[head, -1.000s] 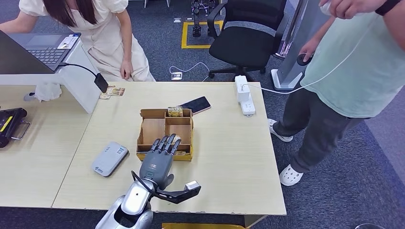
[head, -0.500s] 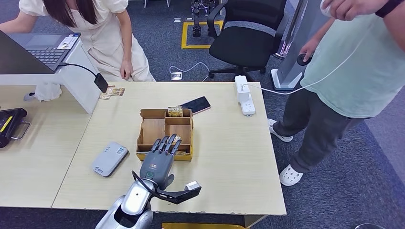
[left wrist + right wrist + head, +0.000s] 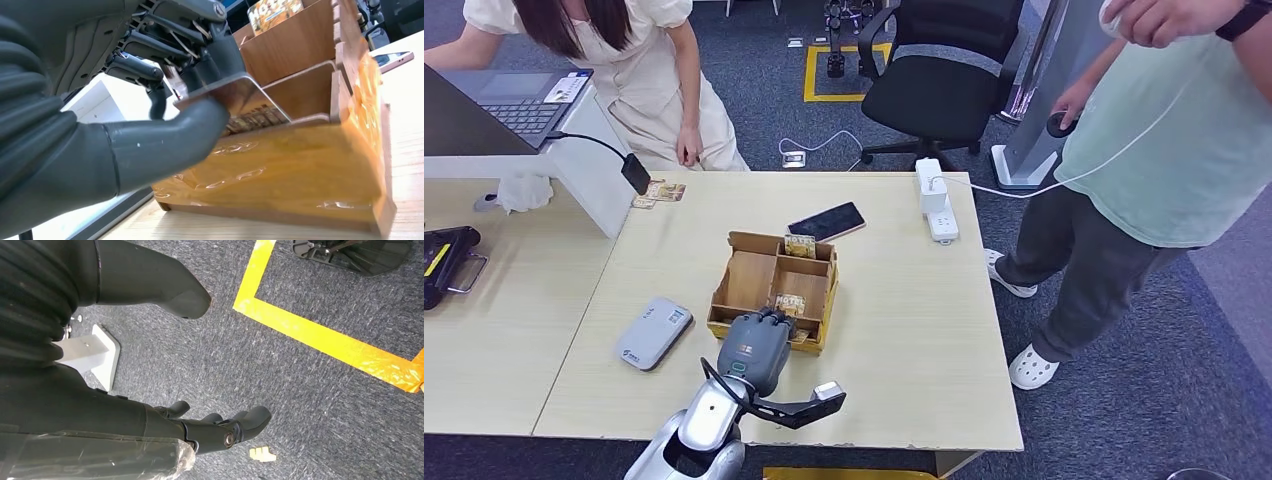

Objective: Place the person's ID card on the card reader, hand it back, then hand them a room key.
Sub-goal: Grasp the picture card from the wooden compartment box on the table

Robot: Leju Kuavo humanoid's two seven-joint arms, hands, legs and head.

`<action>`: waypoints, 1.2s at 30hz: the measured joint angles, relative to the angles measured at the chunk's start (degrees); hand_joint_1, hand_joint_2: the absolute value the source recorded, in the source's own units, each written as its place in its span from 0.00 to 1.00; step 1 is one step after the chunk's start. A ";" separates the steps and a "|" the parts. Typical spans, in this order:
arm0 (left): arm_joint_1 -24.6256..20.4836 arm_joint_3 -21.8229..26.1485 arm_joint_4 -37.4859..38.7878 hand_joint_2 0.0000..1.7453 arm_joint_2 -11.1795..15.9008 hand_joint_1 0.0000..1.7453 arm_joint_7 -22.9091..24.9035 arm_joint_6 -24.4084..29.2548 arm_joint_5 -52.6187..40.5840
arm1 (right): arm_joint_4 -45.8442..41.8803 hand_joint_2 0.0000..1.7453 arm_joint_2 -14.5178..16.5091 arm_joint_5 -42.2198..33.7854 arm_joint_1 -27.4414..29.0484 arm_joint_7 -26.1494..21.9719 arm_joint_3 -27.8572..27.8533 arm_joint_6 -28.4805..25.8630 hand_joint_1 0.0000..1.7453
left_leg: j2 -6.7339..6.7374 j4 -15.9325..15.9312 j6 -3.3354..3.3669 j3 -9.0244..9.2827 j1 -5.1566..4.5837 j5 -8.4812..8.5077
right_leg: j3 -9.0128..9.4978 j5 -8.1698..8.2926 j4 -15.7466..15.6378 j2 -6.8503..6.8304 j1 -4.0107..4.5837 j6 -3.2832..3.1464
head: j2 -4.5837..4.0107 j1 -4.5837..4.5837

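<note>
Since the earlier frames the wooden box (image 3: 774, 288) had turned slightly on the table (image 3: 904, 330), its far end swung toward the phone (image 3: 826, 221), and the left hand (image 3: 754, 350) had curled its fingers (image 3: 150, 50) down into the near right compartment. A room key card (image 3: 235, 97) marked HOTEL was pinched between the thick thumb (image 3: 165, 142) and those darker fingers, tilted up out of that compartment, its lower edge low inside the box. Another card (image 3: 800, 245) stood upright in the far right compartment. The grey card reader (image 3: 654, 332) lay on the table just left of the box, apart from it. The right hand (image 3: 215, 432) hung over the carpet, fingers loosely apart and holding nothing. One person (image 3: 614, 70) bent at the far left corner; another (image 3: 1164, 150) stood to the right of the table.
</note>
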 joint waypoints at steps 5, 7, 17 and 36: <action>0.01 0.02 0.01 1.00 -0.05 0.95 -0.35 0.08 0.13 | 0.00 1.00 0.00 0.00 -0.01 0.00 0.00 0.00 0.00 | 0.00 0.00 0.00 0.00 0.00 0.00 | 0.01 0.00 0.00 0.00 0.00 0.00 | -0.01 0.00; 0.13 0.03 0.02 1.00 -0.10 0.94 -0.39 0.07 0.17 | 0.00 1.00 0.00 0.00 -0.02 -0.01 0.00 0.00 0.00 | 0.00 0.00 0.00 0.00 0.00 0.00 | 0.01 0.00 0.00 0.00 0.00 0.00 | 0.00 0.01; 0.71 0.46 0.02 1.00 -0.27 0.98 -0.94 0.16 0.62 | 0.00 1.00 0.00 0.00 -0.06 -0.01 -0.01 0.00 0.00 | 0.00 0.00 0.00 -0.01 0.00 0.00 | 0.00 0.00 0.00 0.00 0.00 0.00 | 0.01 0.00; -4.44 12.27 -13.25 1.00 4.38 1.00 -1.99 0.86 8.40 | 0.00 1.00 0.00 0.21 0.04 0.04 -0.68 -0.07 0.00 | 0.00 -0.01 -0.01 0.00 0.04 0.06 | -0.01 0.01 0.04 -0.02 0.05 -0.02 | 0.00 0.00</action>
